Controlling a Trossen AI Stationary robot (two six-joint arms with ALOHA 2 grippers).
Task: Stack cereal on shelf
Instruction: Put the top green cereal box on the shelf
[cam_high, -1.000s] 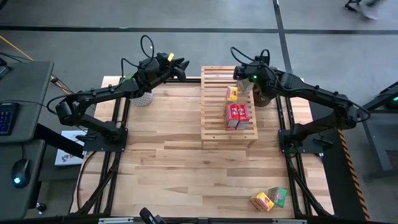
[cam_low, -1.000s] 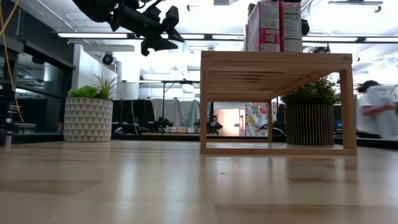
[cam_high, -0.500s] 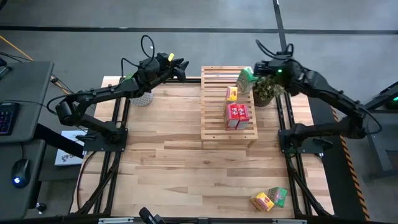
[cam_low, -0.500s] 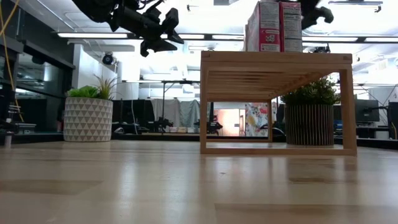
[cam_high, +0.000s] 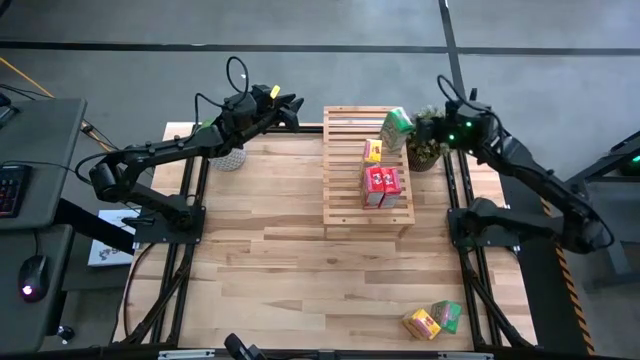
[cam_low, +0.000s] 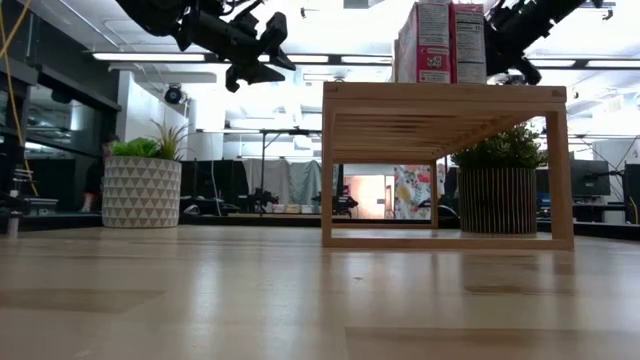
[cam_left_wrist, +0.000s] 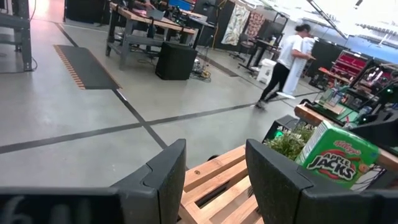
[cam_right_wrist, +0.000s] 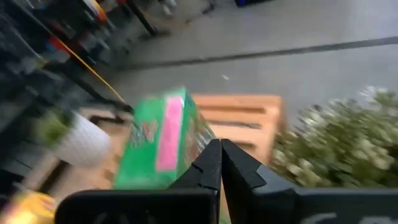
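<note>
The shelf (cam_high: 365, 165) is a slatted wooden rack at the table's far middle. On its top stand a green cereal box (cam_high: 397, 128) at the far right corner, a yellow box (cam_high: 372, 150) and two red boxes (cam_high: 381, 185) side by side. A yellow box (cam_high: 421, 323) and a green box (cam_high: 447, 315) lie on the table near the front right. My right gripper (cam_right_wrist: 219, 144) is shut and empty, just right of the green box (cam_right_wrist: 160, 140) on the shelf. My left gripper (cam_left_wrist: 217, 168) hangs open and empty off the shelf's far left corner (cam_high: 295, 105).
A dark potted plant (cam_high: 428, 148) stands right of the shelf, under my right arm. A white potted plant (cam_high: 232, 158) stands at the far left. A person (cam_left_wrist: 289, 56) walks in the room beyond the table. Bare tabletop (cam_high: 300, 270) spreads in front of the shelf.
My right gripper has drawn back from above the shelf's far right corner toward the table's right edge, sinking a little. The green box that it covered now stands free on the shelf. My left arm has kept still.
</note>
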